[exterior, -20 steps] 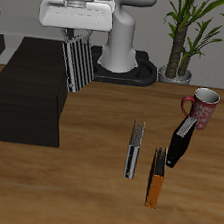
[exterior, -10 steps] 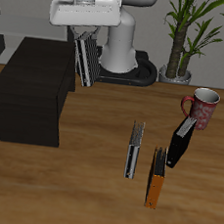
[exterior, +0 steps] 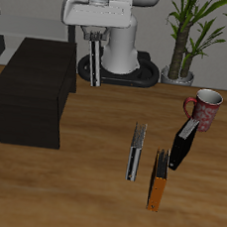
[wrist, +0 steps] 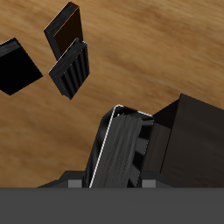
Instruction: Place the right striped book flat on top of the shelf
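Swung farther from the shelf [exterior: 34, 87], hand [exterior: 97, 39] clamped on the right striped book [exterior: 95, 62], hung edge-down, needing tipping flat.

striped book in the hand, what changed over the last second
The hand carried the striped book sideways, away from above the shelf toward the robot's base, and slightly up; the book now hangs nearly edge-on, so it looks narrower. It is still gripped. The books on the table, the red mug and the shelf stayed put.
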Motion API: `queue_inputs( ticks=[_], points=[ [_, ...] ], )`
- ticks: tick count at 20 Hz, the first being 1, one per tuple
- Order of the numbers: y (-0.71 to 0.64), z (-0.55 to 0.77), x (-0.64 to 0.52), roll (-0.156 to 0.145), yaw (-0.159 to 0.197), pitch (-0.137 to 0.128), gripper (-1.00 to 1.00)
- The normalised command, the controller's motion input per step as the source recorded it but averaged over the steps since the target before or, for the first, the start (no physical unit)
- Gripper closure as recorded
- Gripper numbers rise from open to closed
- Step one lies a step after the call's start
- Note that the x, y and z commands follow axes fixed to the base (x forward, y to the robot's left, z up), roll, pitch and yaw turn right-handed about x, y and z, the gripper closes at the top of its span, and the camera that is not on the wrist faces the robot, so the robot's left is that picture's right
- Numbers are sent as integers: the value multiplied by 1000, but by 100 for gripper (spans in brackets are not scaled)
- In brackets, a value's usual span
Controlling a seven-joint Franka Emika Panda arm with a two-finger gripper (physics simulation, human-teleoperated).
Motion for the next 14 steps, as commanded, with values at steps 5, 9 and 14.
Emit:
queue_inputs(
  ticks=[5, 9, 14],
  points=[
    [112, 149, -104, -129, 85, -30, 100],
    [-121, 269, 14, -296, 21, -51, 100],
    [-83, 156, 28, -142, 23, 0, 100]
  ],
)
